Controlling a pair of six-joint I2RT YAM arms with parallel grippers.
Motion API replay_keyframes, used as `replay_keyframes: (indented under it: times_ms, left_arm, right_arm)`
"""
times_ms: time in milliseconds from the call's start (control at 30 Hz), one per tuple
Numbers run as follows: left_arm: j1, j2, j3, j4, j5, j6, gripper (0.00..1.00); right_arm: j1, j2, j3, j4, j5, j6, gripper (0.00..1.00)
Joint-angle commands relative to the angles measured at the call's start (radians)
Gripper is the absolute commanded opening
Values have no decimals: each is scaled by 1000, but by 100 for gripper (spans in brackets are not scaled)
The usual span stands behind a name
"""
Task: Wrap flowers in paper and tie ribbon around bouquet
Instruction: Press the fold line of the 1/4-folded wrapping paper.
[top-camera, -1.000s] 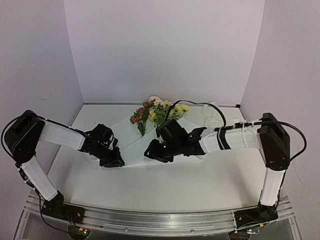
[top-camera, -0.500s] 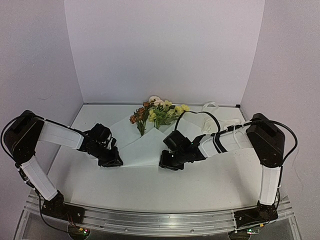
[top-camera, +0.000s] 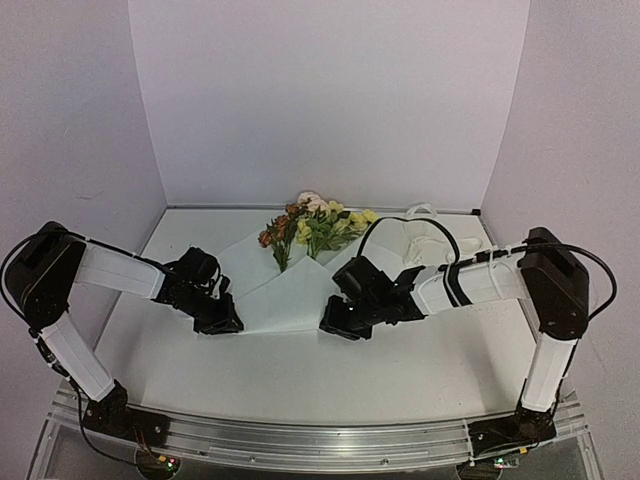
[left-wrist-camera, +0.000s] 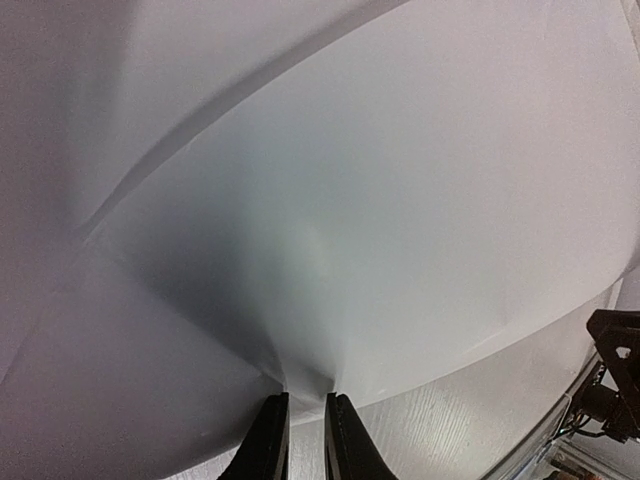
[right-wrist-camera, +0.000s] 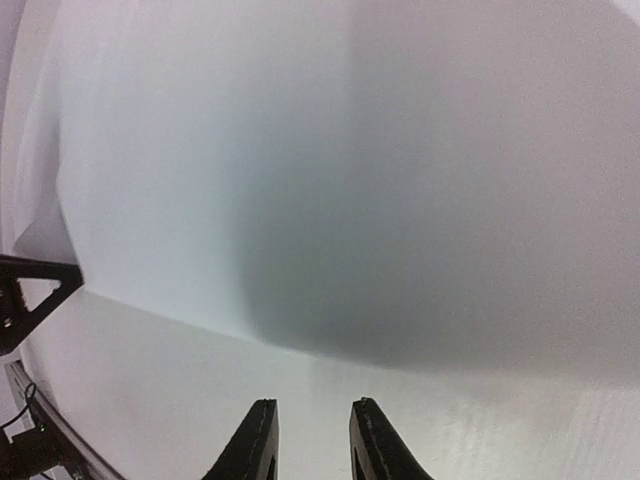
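Observation:
The flowers (top-camera: 315, 225), yellow, orange and cream with green leaves, lie at the far edge of the white paper (top-camera: 290, 290), stems pointing toward me. The paper shows a diagonal crease and fills both wrist views (left-wrist-camera: 380, 200) (right-wrist-camera: 350, 170). My left gripper (top-camera: 222, 322) (left-wrist-camera: 305, 398) is shut on the paper's near left edge, which puckers up between its fingers. My right gripper (top-camera: 337, 326) (right-wrist-camera: 313, 405) stands open just short of the paper's near right edge, bare table between its fingers. The cream ribbon (top-camera: 428, 235) lies loosely heaped at the back right.
White walls close off the back and both sides of the table (top-camera: 300, 370). The right arm's black cable (top-camera: 400, 215) loops above the ribbon. The right arm's black body shows at the edge of the left wrist view (left-wrist-camera: 615, 365), and the left arm's at the right wrist view's edge (right-wrist-camera: 30, 290).
My right gripper has drawn back off the paper toward its near right edge, and its jaws have narrowed. The left gripper has kept its hold and place.

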Motion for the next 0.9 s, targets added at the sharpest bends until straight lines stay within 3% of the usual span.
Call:
replay_keyframes:
  times_ms: [0, 300, 633, 867]
  left_arm:
    - [7, -20, -10, -81, -20, 25, 15]
    - [7, -27, 1, -96, -20, 30, 15]
    - [8, -32, 2, -105, -22, 33, 16]
    - [5, -80, 37, -116, 6, 46, 29]
  right_arm:
    - [16, 8, 115, 5, 2, 3, 27]
    - [-41, 129, 165, 13, -5, -2, 27]
    - [-84, 87, 10, 77, 34, -1, 27]
    - [-89, 95, 19, 75, 30, -7, 27]
